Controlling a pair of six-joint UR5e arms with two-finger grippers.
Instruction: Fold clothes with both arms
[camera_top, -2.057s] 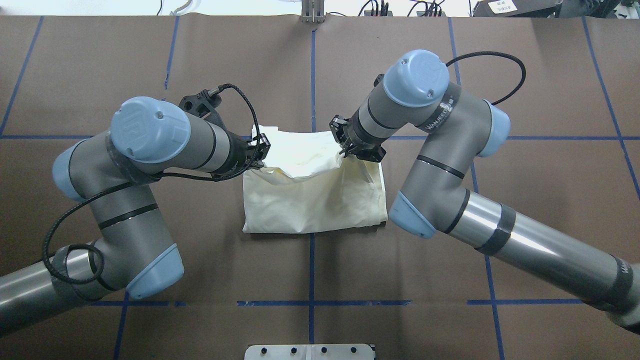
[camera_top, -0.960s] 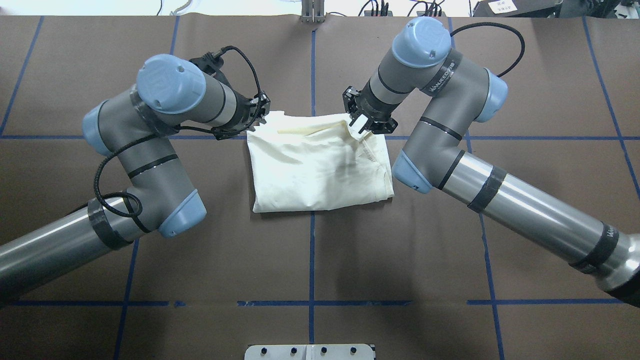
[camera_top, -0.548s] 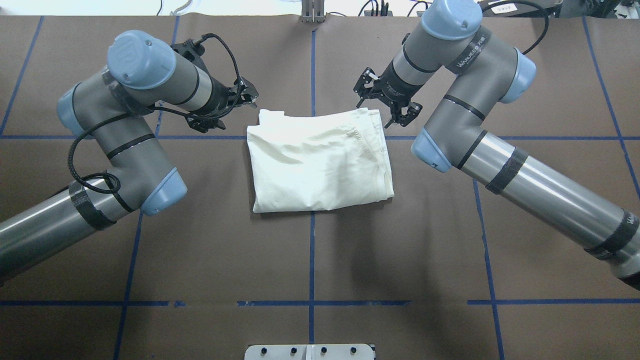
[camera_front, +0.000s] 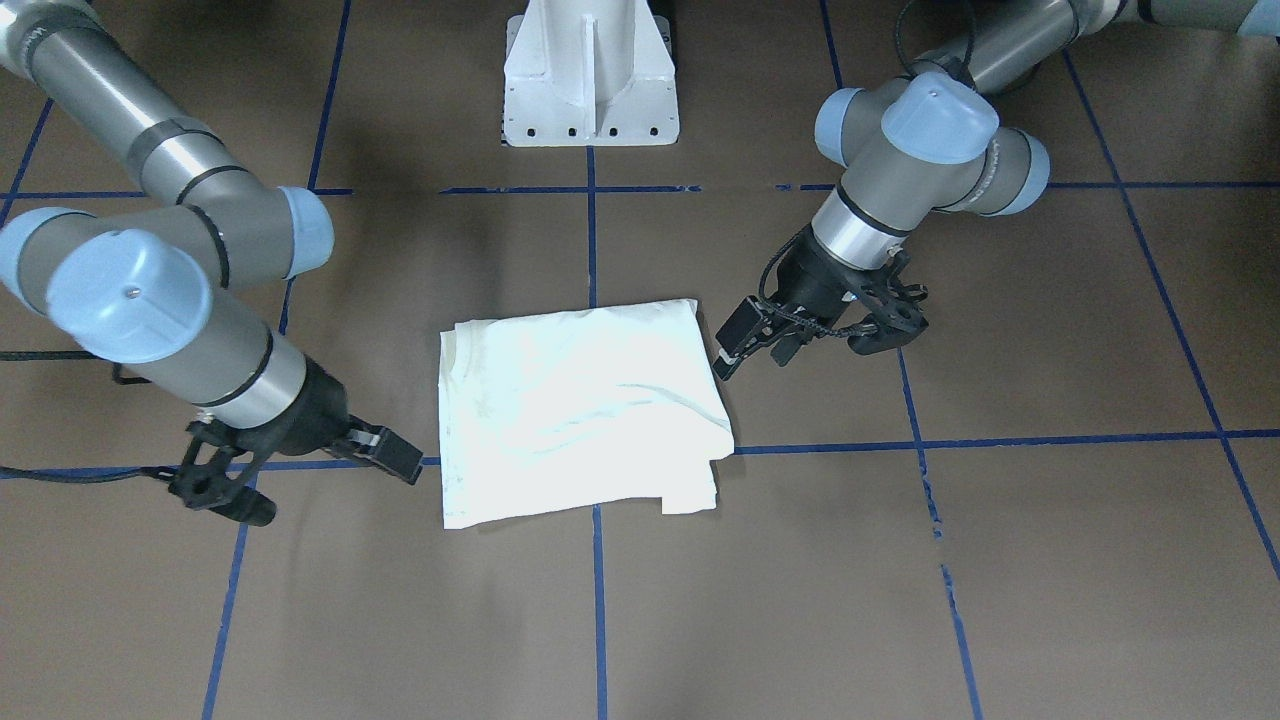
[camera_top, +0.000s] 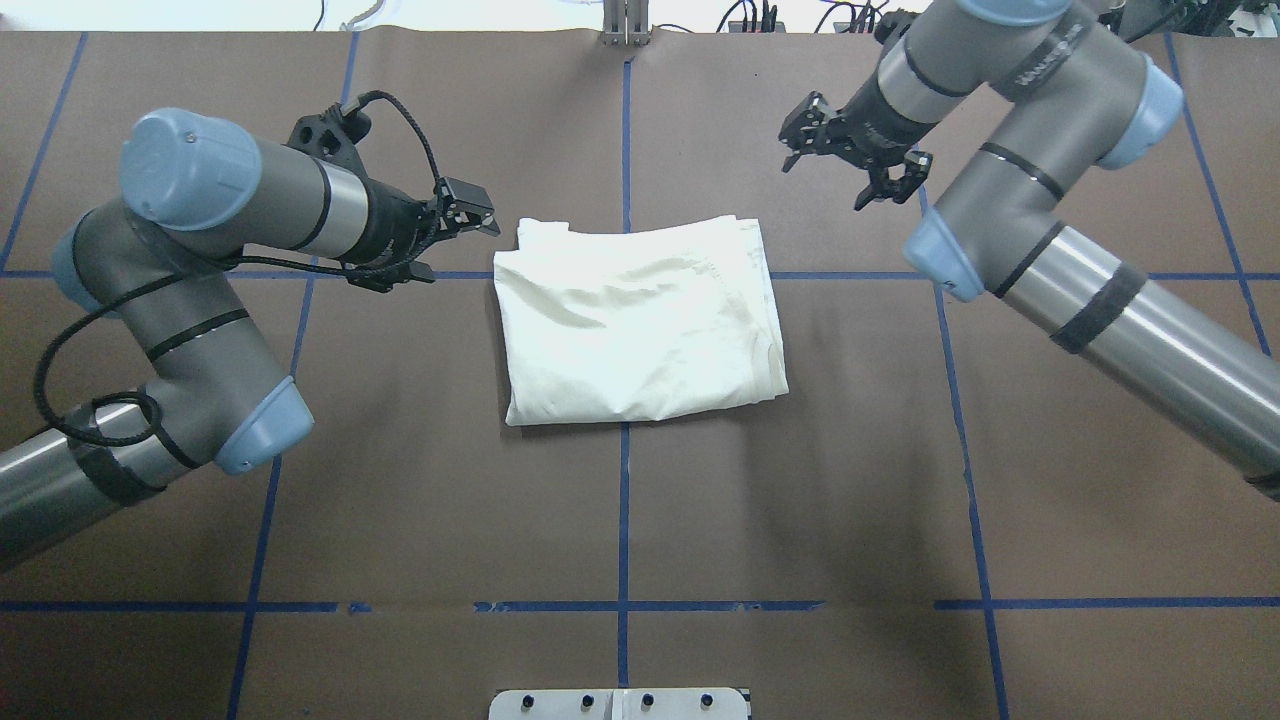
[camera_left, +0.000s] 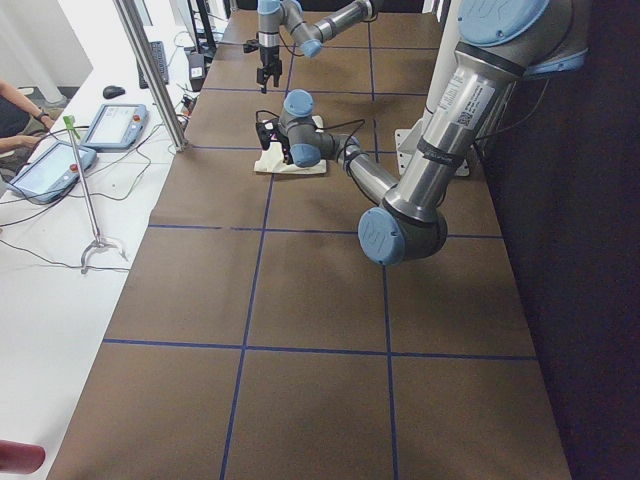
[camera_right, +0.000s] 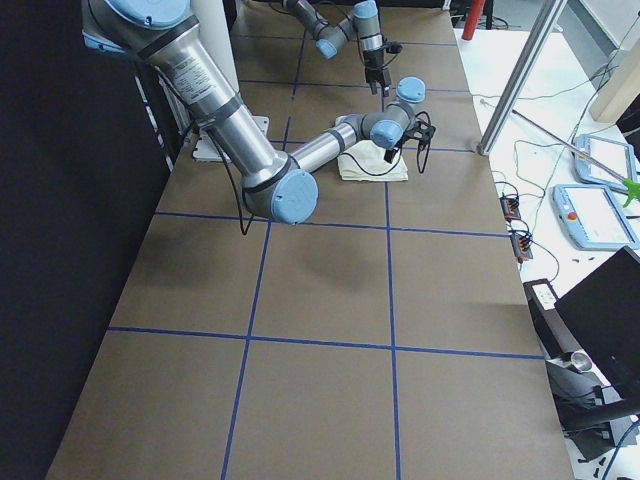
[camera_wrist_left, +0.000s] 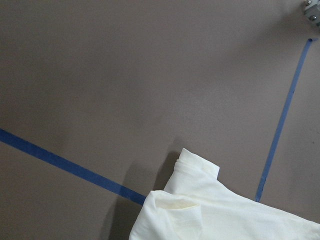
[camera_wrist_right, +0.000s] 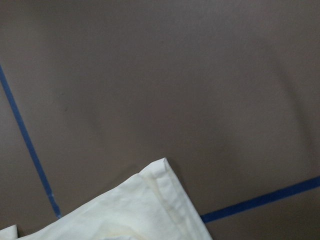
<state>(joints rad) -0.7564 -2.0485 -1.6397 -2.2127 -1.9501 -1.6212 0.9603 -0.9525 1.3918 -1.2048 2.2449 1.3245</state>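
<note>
On the table (camera_top: 800, 500), folded T-shirt (camera_top: 640, 320), underside hidden

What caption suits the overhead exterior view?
Folded T-shirt on the table; left gripper and right gripper open, clear of it.

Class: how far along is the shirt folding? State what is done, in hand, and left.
Done: the cream long-sleeved T-shirt lies folded in a compact rectangle, plain side up. In hand: nothing; the black two-finger left hand and right hand are open, clear of it. Left: perhaps tidying its uneven far edge.

Left gripper (camera_top: 455, 245), right gripper (camera_top: 830, 180): fingers (camera_top: 470, 205) apart.
</note>
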